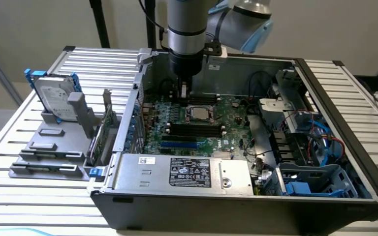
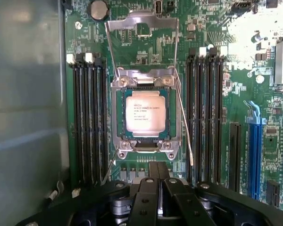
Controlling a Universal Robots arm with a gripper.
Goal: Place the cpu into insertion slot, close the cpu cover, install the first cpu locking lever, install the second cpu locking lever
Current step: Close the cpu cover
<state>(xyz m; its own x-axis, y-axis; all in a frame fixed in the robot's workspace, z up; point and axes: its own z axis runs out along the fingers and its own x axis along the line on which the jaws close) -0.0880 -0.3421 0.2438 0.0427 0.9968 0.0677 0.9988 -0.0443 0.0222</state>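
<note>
Your end effector [image 2: 158, 170], pressed together, hangs near one edge of the flat silvery square cpu [image 2: 145, 112]. On both sides, long black memory slots [image 2: 89, 117] crowd it.

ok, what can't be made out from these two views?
- Wrist view: the pin field of the insertion slot, hidden under the cpu.
- Wrist view: the print on the cpu, too small to read.
- Wrist view: the board beneath the gripper, hidden by its black body.
- Exterior view: the board just behind the gripper, hidden by the arm; the cpu's seating, too small to judge.
</note>
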